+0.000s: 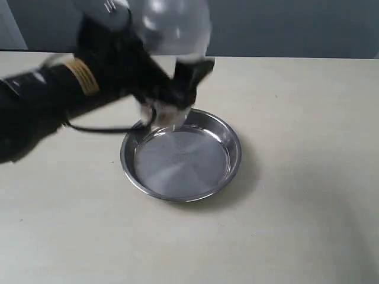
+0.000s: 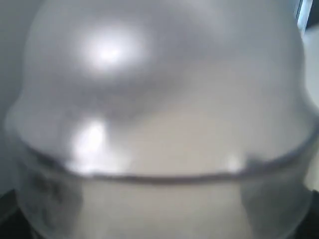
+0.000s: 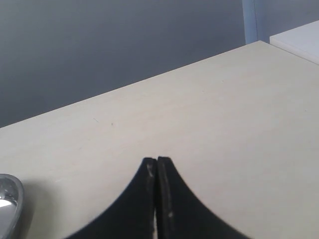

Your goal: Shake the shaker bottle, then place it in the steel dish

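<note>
My left gripper (image 1: 182, 89) is shut on the shaker bottle (image 1: 176, 26) and holds it in the air above the far rim of the steel dish (image 1: 237, 155). Arm and bottle are both motion-blurred. The clear bottle (image 2: 159, 109) fills the left wrist view, out of focus, and I cannot make out any beads. The round shiny dish lies on the table with nothing in it. My right gripper (image 3: 157, 160) is shut and holds nothing, over bare tabletop off to the side. Only a sliver of the dish rim (image 3: 9, 196) reaches the edge of the right wrist view.
The pale beige table (image 1: 308, 207) stretches around the dish. A grey wall (image 3: 99, 45) runs behind its far edge. A black cable (image 1: 98, 128) hangs from the left arm near the dish's left rim.
</note>
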